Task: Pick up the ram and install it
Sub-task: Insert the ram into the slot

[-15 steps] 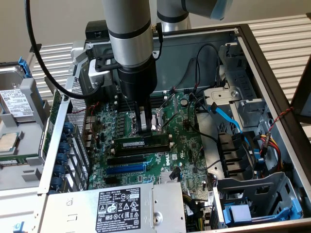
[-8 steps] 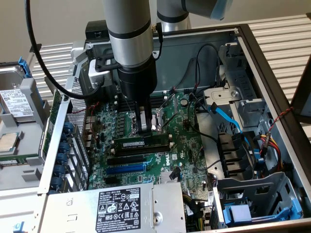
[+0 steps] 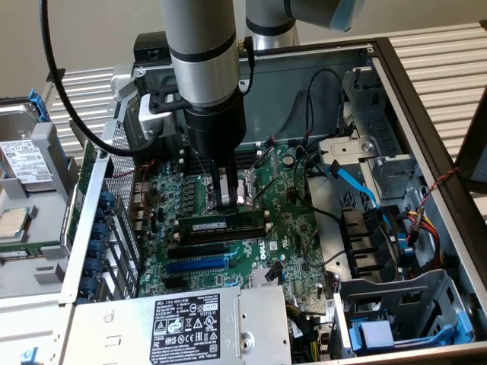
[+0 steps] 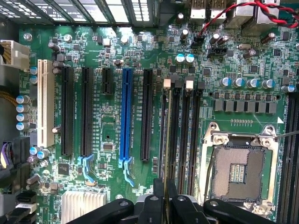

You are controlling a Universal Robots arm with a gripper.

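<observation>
Gripper (image 3: 225, 199) fingers pressed together, pinching ram (image 3: 222, 225) top edge; fingertips partly hidden behind arm. One ram, upright in memory slot (image 4: 184, 135) beside CPU socket (image 4: 238, 170) near motherboard (image 3: 293, 232) centre. Wrist view: ram edge-on, barely distinguishable. Four memory slots, one blue expansion slot (image 4: 126, 116).

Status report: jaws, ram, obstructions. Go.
Gripper down over the motherboard, fingertips at the ram; jaws' state unclear. Ram lies along a black memory slot beside the empty CPU socket. Loose black cables nearby, none across the slot.
</observation>
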